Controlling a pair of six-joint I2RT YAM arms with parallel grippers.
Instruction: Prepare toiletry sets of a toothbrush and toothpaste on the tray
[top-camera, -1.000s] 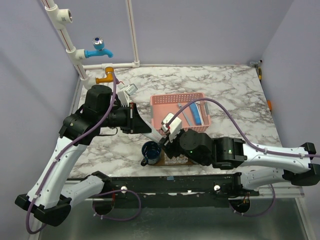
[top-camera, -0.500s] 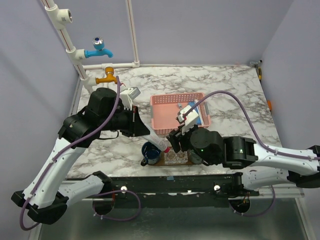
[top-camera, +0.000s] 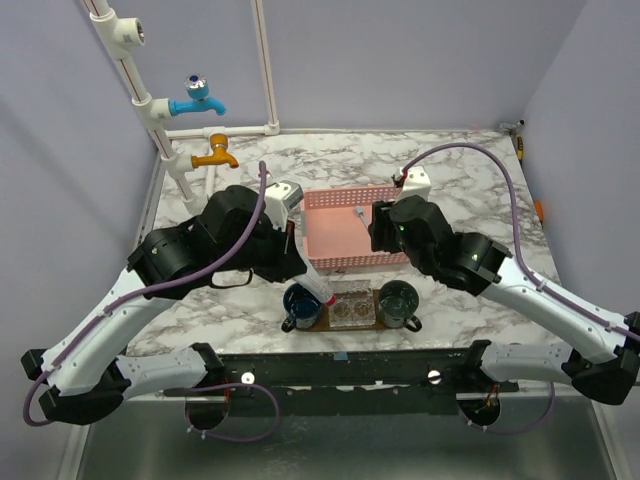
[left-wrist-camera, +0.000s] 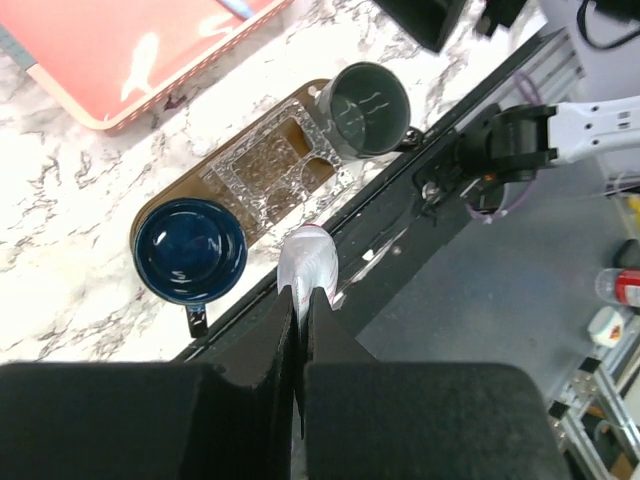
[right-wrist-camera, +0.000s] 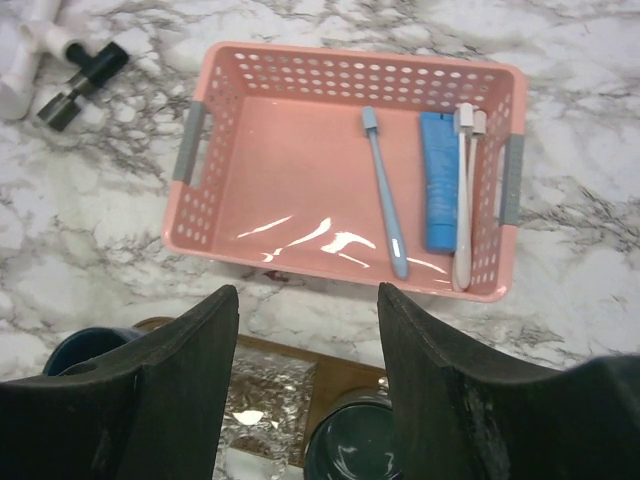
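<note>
1. Pink basket: left half bare; toothbrushes and blue tube crowd the right.
2. Tray: blue mug and grey mug block both ends (only the middle is reachable).
3. Left gripper, clamped on toothpaste, hangs above the tray beside the blue mug.

- right tool: two black fingers spread wide apart, nothing between them.
- pink basket, on the marble bench. It holds one light-blue toothbrush, one blue toothpaste tube just beside it, and two white toothbrushes along the right wall.
- tray, brown wood, at the lower edge. It carries a dark blue mug, a dark green mug and a crinkled clear dish between them.
- pipe fittings, white, top left corner.
</note>
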